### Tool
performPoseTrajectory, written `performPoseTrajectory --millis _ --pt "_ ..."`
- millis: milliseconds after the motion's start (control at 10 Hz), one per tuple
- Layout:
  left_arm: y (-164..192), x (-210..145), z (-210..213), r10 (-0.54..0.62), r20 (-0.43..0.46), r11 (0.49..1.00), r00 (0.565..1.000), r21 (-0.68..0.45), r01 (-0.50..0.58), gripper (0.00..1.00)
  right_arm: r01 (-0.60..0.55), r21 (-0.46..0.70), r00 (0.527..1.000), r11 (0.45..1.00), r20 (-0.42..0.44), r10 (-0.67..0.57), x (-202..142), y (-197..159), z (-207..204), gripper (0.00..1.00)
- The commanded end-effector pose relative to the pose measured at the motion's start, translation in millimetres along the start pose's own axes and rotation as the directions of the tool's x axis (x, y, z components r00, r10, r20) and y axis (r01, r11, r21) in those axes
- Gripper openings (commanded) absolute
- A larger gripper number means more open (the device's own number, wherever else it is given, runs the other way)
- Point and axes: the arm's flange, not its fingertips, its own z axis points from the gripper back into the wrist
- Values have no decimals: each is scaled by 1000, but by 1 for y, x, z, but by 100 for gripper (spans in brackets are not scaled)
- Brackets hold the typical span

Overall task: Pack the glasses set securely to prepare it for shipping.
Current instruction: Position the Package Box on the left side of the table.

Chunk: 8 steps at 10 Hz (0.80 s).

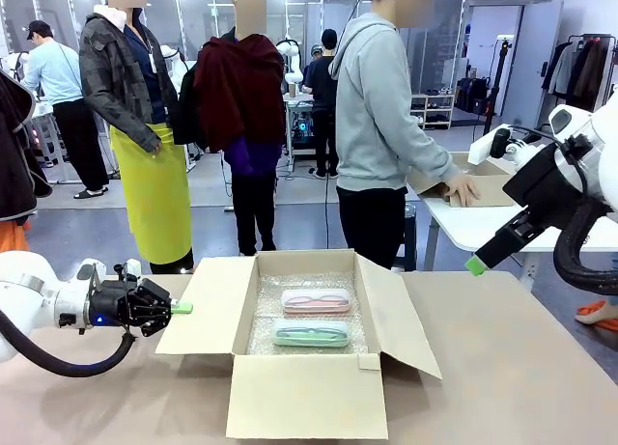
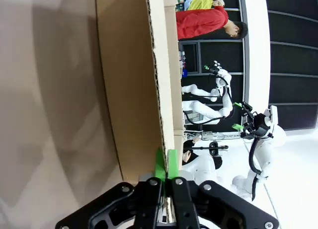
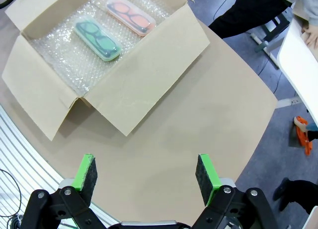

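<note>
The glasses set lies inside an open brown cardboard box (image 1: 304, 397) on bubble wrap: the pale pink case (image 1: 316, 301) farther back, the mint green case (image 1: 310, 333) nearer me. From above, the right wrist view shows the pink case (image 3: 132, 15) and the green case (image 3: 97, 39) side by side. My left gripper (image 1: 182, 308) is low at the box's left flap (image 1: 208, 310), shut on that flap's outer edge. In the left wrist view its green pads (image 2: 160, 164) pinch the flap (image 2: 129, 90) edge-on. My right gripper (image 3: 146, 172) hangs open, high to the right of the box, holding nothing.
The box sits with its flaps (image 3: 149, 75) open on the tan table (image 1: 512, 368). A person in a grey hoodie (image 1: 381, 107) stands beyond the far edge, hands on cardboard at a white side table (image 1: 483, 223). Free tabletop lies right of the box.
</note>
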Motion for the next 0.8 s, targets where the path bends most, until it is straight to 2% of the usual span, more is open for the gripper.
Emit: performPoseTrajectory --millis 0,200,300,700 --pt "2 1 4 -30 8 999 1000 -40 30 0 -3 -11 1000 1000 0 3 0 2 1 100" --pt "-1 -1 0 -41 -37 999 998 -29 40 0 -3 -11 1000 1000 0 3 0 2 1 100" --pt "-1 0 1 -6 -2 1000 1000 -11 6 0 -3 -11 1000 1000 0 3 0 2 1 100" --pt "-1 0 1 -6 -2 1000 1000 -11 6 0 -3 -11 1000 1000 0 3 0 2 1 100"
